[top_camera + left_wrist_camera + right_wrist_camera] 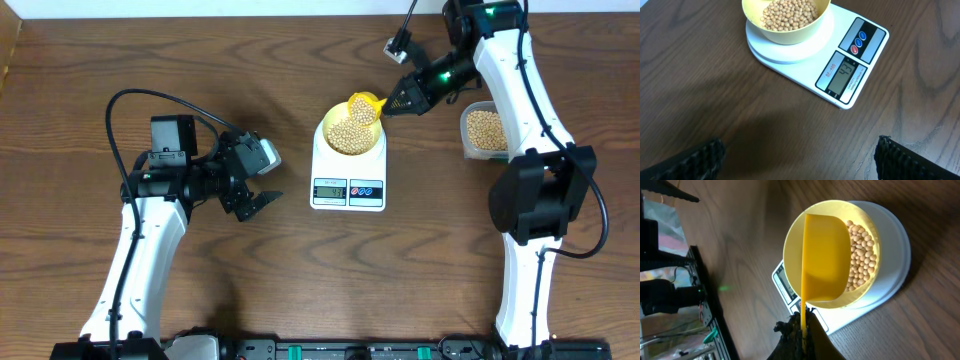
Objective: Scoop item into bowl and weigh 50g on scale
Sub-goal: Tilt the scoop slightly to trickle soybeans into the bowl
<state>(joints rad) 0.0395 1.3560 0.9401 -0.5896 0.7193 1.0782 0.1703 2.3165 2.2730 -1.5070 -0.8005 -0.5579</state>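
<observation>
**While the scoop hangs over the bowl, the left jaws stand wide**

Where the left arm reaches across the left half of the overhead frame, the left gripper sits well above the brown wooden table. Its jaws are spread wide and hold nothing. It points toward the frame's centre and stays clear of the scale, just left of it. In the left wrist view its two dark fingertips show only at the bottom corners, with bare wood between them.

At the centre of the overhead frame the white scale lies flat, its display toward the lower edge. The digits look like 43, though they are small. The pale yellow bowl stands on the scale's round platform and is partly filled with tan beans.

Just up and right of the bowl, the bright yellow scoop reaches over the rim. In the right wrist view it covers the left part of the bowl, its inside is hidden, and the beans show to its right. The right gripper is clamped tight on the scoop's thin handle.

Further right, a clear tub holds more beans.
</observation>
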